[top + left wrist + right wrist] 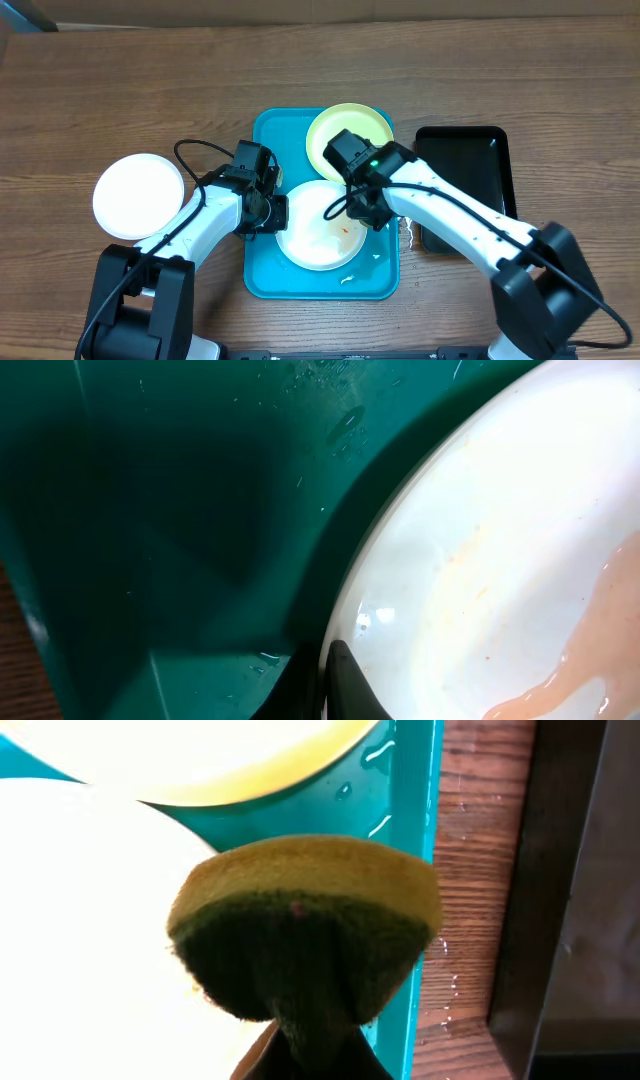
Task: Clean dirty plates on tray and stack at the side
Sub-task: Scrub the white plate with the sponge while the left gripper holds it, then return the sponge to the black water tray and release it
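Observation:
The turquoise tray [262, 270] holds a white plate [315, 245] with orange smears at the front and a pale green-rimmed plate [360, 122] at the back. A second white plate [138, 195] lies on the table to the left. My left gripper [268, 212] is shut on the left rim of the smeared white plate [480, 560], one finger [335, 680] over its edge. My right gripper [372, 208] is shut on a yellow-and-green sponge [305, 935] held at that plate's right edge [90, 920], near the tray's right rim [425, 830].
A black rectangular tray [470, 165] stands on the wooden table right of the turquoise tray; its edge shows in the right wrist view [560, 890]. Water drops lie on the tray floor [200, 510] and on the wood beside it.

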`<state>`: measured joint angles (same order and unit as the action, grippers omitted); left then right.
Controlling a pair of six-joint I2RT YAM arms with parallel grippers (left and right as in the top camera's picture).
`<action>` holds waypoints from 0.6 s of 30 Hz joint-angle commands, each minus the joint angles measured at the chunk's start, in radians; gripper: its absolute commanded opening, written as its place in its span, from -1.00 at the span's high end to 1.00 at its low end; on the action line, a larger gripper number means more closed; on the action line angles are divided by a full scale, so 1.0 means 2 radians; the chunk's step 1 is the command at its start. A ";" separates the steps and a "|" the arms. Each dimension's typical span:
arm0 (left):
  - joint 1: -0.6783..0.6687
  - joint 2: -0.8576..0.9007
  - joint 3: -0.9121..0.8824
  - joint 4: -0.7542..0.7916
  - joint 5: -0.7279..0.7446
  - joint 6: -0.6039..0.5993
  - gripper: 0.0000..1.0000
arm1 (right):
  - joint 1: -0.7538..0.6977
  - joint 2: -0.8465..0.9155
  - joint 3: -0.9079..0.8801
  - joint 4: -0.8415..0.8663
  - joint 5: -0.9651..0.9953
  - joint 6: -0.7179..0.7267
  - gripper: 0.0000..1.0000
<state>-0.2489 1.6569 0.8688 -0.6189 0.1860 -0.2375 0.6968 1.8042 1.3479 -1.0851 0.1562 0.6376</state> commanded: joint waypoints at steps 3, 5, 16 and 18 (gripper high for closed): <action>0.004 0.008 -0.008 -0.006 -0.031 -0.007 0.92 | -0.042 -0.018 0.015 -0.004 -0.016 -0.045 0.93; 0.004 0.008 -0.008 -0.008 -0.031 -0.007 0.92 | -0.074 -0.019 0.015 -0.006 -0.033 -0.056 0.93; 0.004 0.008 -0.003 -0.017 -0.028 -0.005 0.92 | -0.244 -0.021 0.013 -0.012 -0.188 -0.152 0.92; 0.004 0.008 0.005 -0.026 -0.030 -0.005 0.92 | -0.262 -0.021 0.008 -0.013 -0.190 -0.155 0.92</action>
<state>-0.2481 1.6569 0.8715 -0.6464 0.1822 -0.2375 0.2050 1.7962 1.3521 -1.1118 -0.1555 0.3763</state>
